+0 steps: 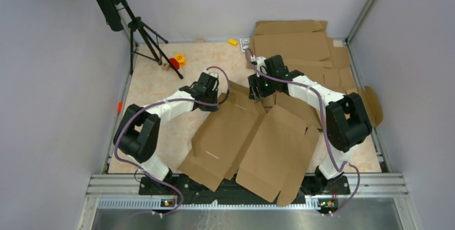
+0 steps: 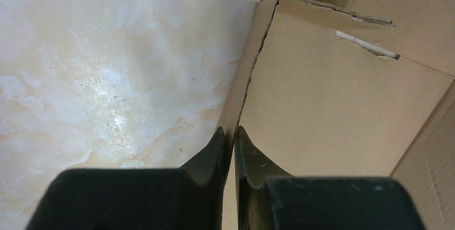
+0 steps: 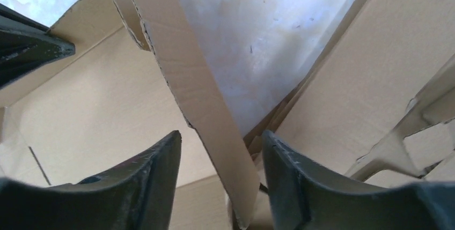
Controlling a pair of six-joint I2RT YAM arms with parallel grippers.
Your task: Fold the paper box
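Note:
The paper box (image 1: 252, 139) is a big flat brown cardboard blank with flaps and slits, lying between the arms and reaching over the near edge. My left gripper (image 1: 214, 98) is shut on the box's far left flap edge (image 2: 241, 96), pinching it between the fingertips (image 2: 220, 144). My right gripper (image 1: 257, 93) is open at the box's far middle edge. A raised narrow flap (image 3: 198, 96) stands between its fingers (image 3: 161, 165) without being pinched. The left gripper's fingers show at the left edge of the right wrist view (image 3: 27, 47).
A pile of like brown cardboard blanks (image 1: 306, 53) lies at the back right, under the right arm. A black tripod (image 1: 142, 31) stands at the back left, with red and yellow small items (image 1: 177, 60) near its foot. A yellow piece (image 1: 232, 42) lies by the back wall.

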